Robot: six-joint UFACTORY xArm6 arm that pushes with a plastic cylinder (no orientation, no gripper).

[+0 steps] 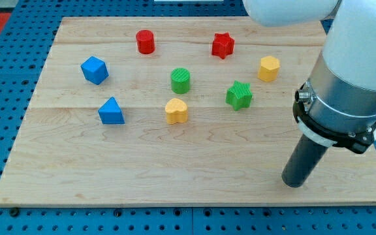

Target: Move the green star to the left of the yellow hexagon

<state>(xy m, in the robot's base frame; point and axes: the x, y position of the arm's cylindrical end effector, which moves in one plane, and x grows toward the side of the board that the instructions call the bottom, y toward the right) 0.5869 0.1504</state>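
Observation:
The green star (239,95) lies on the wooden board (194,176), right of the middle. The yellow hexagon (269,68) sits up and to the right of it, a short gap apart. My tip (295,184) rests on the board near the view's bottom right, well below and to the right of the green star and touching no block.
A red star (222,46) and a red cylinder (145,42) stand near the view's top. A green cylinder (181,80) and a yellow heart (176,111) sit mid-board. A blue cube (94,70) and a blue triangle (111,111) lie at the left.

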